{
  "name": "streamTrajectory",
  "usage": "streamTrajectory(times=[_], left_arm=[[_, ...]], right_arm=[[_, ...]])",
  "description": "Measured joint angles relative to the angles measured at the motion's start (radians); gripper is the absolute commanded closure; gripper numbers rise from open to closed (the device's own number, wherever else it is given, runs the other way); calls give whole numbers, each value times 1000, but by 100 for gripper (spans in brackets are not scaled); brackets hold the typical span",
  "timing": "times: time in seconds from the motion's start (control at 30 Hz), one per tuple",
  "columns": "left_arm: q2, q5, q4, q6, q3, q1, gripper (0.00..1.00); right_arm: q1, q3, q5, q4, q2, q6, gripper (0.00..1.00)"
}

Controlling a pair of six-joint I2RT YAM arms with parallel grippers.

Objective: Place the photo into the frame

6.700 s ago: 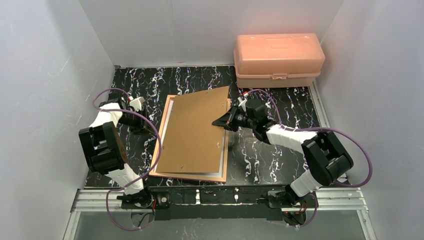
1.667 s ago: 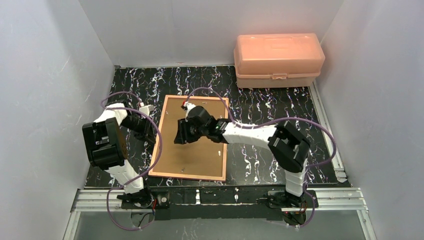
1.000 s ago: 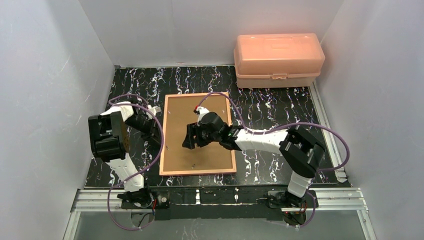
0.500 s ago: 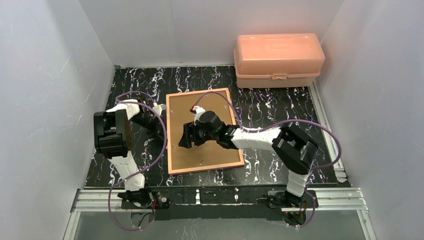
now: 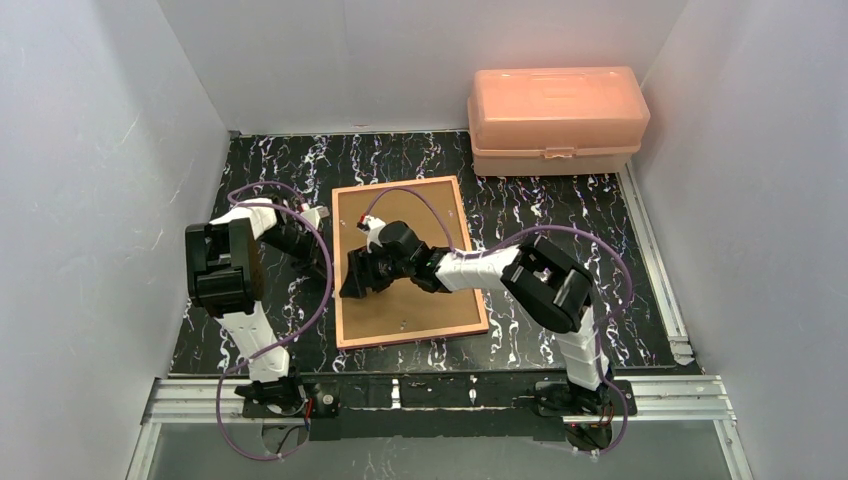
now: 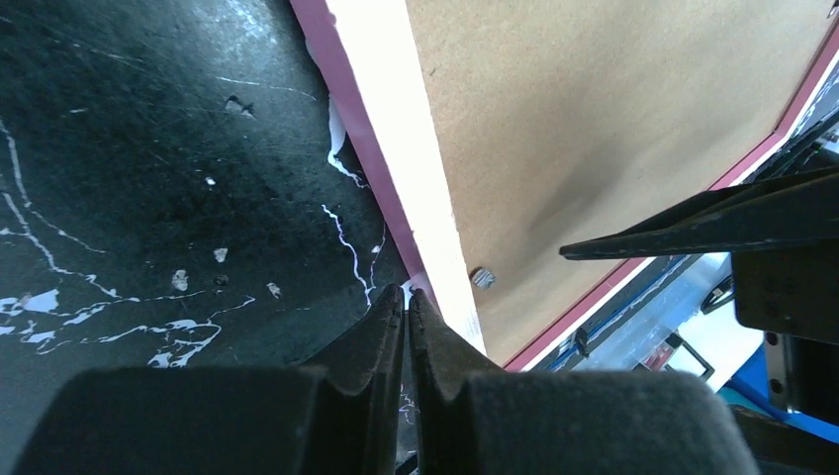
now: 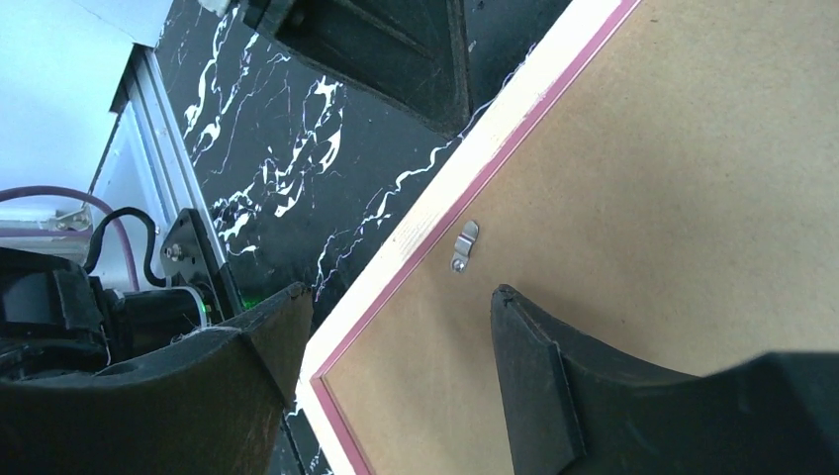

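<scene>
A peach box [image 5: 557, 120] stands far right on the table [image 5: 560, 220], close to the frame [image 6: 396, 119], which lies face down mid-table with a brown backing board [image 5: 425, 305] in it. The left gripper [image 6: 407, 297], clenched on nothing, points at the frame's left edge. The right gripper [image 7: 398, 297] hangs spread wide astride that edge, grasping nothing.

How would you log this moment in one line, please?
frame: back up, backing board in | left end effector: shut, at frame's left edge | right end effector: open, near clip | photo: not visible
</scene>
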Motion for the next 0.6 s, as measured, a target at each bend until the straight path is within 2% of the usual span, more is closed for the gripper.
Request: streamTrajectory(times=[0.2,0.4,0.6], left_arm=[[3,15,-9,-10,15,13,94],[3,62,-24,-19,35,27,79],[32,85,-27,-39,48,30,78]], right_arm=[[0,38,-29,8,54,1,27],[1,40,-51,32,66,5,28],[5,40,-66,45,74,13,28]])
